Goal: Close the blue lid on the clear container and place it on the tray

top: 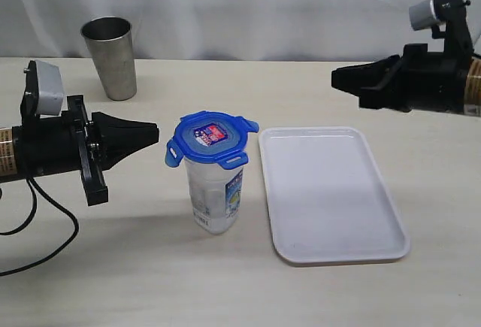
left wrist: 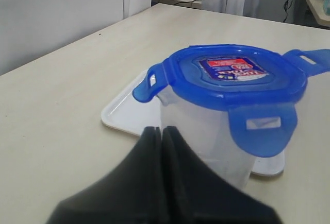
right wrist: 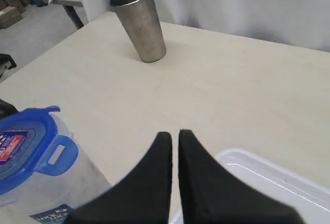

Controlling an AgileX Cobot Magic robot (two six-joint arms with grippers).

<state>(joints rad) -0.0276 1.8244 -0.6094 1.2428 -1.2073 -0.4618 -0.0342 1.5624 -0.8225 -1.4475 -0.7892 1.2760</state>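
Observation:
The clear container (top: pixel 214 195) stands upright on the table, just left of the tray (top: pixel 331 192). The blue lid (top: pixel 212 137) rests on its mouth with its snap flaps sticking outward. My left gripper (top: pixel 154 133) is shut and empty, a short way left of the lid at lid height. In the left wrist view its tips (left wrist: pixel 160 130) point at the container (left wrist: pixel 206 131) under the lid (left wrist: pixel 234 77). My right gripper (top: pixel 336 79) is shut and empty, hovering above the tray's far edge. Its wrist view shows the tips (right wrist: pixel 175 134), the lid (right wrist: pixel 26 147) and the tray's corner (right wrist: pixel 268 177).
A tapered steel cup (top: pixel 110 56) stands at the back left of the table, also in the right wrist view as the cup (right wrist: pixel 139 20). A black cable (top: pixel 45 214) trails from the left arm near the table's left edge. A white curtain hangs behind the table.

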